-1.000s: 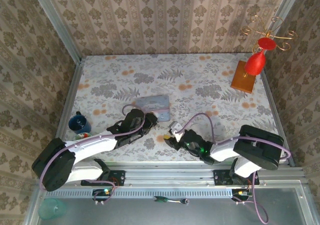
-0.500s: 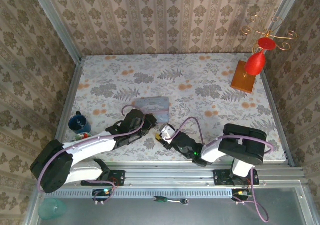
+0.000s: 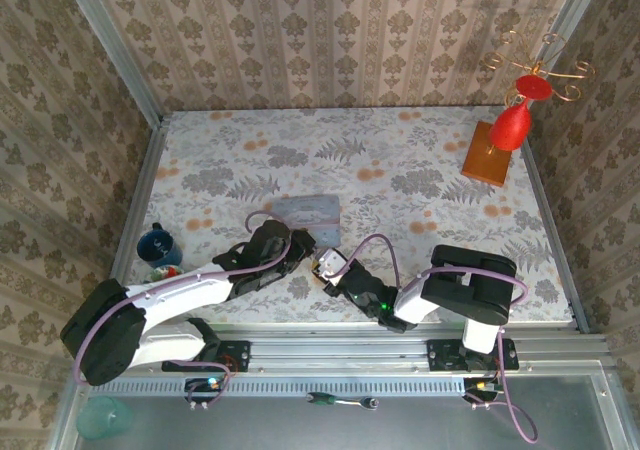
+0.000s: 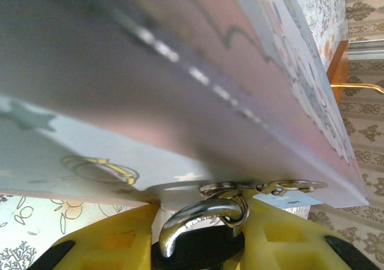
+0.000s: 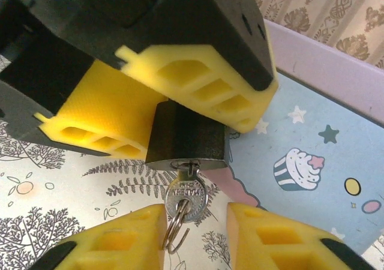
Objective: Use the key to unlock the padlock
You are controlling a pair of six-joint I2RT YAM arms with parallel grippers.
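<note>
- Right wrist view: the right gripper (image 5: 197,215) is seen with its yellow fingers (image 5: 114,243) standing apart on either side of a small silvery key (image 5: 186,195). A gap is left between the key's head and one finger, so no clamp on the key is shown.
- Against the top external picture of one second ago, the right gripper has been carried a little leftward. It was already close to the left gripper (image 3: 296,251) and is now just beside it. The right arm's elbow has been drawn left with it, while the left arm is found where it was.
- The key is seated in the keyhole at the bottom of the tiny dark-bodied padlock (image 5: 186,139), and a thin wire ring (image 5: 174,235) hangs from the key's head.
- The padlock lies just beyond the right gripper's fingertips, joined to the space between them by the key.
- The left gripper is clamped on the padlock's body, which is pressed between its two yellow fingers.
- From the left wrist, the padlock's silvery shackle (image 4: 198,219) is seen hooked through a small metal loop (image 4: 225,191) at the edge of the pastel cartoon tin box (image 4: 180,72).
- The tin box rests on the floral-patterned table (image 3: 400,160).
- Farther out, a dark blue cup (image 3: 155,242) is placed near the table's left edge, and a wooden block (image 3: 488,158) carrying a red ornament stands at the far right.
</note>
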